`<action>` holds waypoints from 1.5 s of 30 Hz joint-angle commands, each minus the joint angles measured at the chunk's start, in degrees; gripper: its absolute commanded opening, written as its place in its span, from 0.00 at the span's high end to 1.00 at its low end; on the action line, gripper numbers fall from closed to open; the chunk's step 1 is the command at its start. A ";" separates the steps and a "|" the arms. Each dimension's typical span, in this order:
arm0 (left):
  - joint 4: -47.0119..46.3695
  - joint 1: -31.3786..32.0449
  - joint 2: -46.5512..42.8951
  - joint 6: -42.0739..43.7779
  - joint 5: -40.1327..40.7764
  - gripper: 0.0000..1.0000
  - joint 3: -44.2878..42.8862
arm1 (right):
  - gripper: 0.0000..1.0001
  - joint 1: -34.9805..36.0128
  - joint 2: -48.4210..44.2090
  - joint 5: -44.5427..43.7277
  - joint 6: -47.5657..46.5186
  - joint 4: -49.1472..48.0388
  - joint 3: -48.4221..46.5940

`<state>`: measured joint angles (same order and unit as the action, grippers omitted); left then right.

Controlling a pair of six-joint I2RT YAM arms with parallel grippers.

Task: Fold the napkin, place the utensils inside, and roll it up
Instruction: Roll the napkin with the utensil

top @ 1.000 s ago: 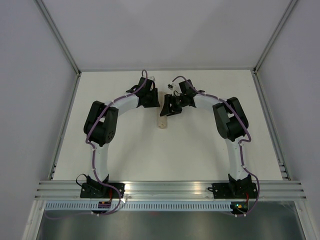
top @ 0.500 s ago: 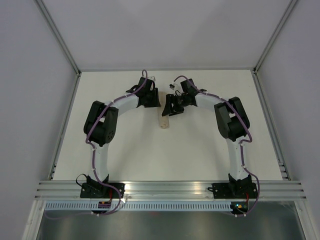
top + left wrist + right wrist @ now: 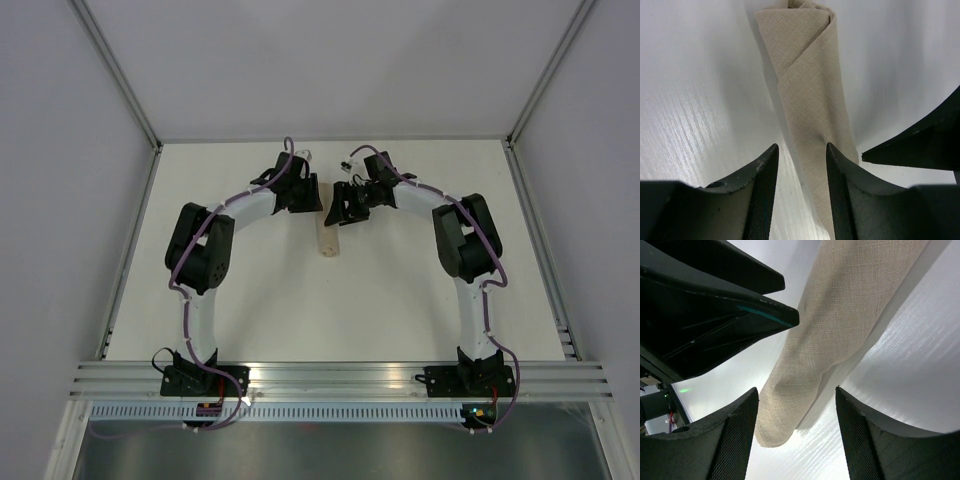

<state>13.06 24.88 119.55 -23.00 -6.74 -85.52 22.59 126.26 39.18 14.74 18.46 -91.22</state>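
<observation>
Napkin (image 3: 326, 241) is rolled into a slim tan tube, lying flat on the white table (image 3: 400, 290). It sits in the far-middle area, running roughly toward and away from the arm bases. From the top view its far end is tucked under the two gripper heads and its near end pokes out toward me.

Left gripper (image 3: 312, 198) sits over the far part of the roll. In the left wrist view its jaws (image 3: 800, 150) stand partly apart. The roll (image 3: 812, 100) runs up between them and slips behind the right-hand finger (image 3: 840, 185). I see bare table between the cloth and the other finger (image 3: 762, 185), so no pinch and nothing held. The far end of the roll shows a diagonal overlap of layers.

Right gripper (image 3: 338, 212) is just beside the left one, heads nearly meeting over the roll. In the right wrist view its jaws (image 3: 796, 391) are wide apart. The rounded end of the roll (image 3: 835, 315) lies between them, with a gap only on the right side. It is open too, gripping nothing.

I cannot tell what is inside the roll from any view.
</observation>
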 commanded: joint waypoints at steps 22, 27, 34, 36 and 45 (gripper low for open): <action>-5.50 -1.15 -40.33 2.79 -11.10 0.48 19.50 | 0.29 -13.26 -29.21 -3.76 -10.24 6.49 8.86; -2.43 -1.15 -52.63 3.40 -12.51 0.48 27.15 | 0.28 -20.72 -39.30 -3.67 -16.13 10.73 13.24; 0.56 -1.15 -63.63 3.40 -12.07 0.46 33.66 | 0.21 -27.42 -55.14 -12.08 -21.77 8.35 23.62; 1.44 -1.15 -64.70 3.32 -12.15 0.46 33.75 | 0.17 -27.42 -59.53 -13.60 -23.17 7.47 26.86; 2.06 -1.15 -66.11 2.70 -12.77 0.46 32.96 | 0.15 -27.60 -64.47 -13.95 -23.97 6.06 29.70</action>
<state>14.41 23.86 54.35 -21.47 -18.02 -52.05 -4.99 62.70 26.59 -8.25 26.50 -61.89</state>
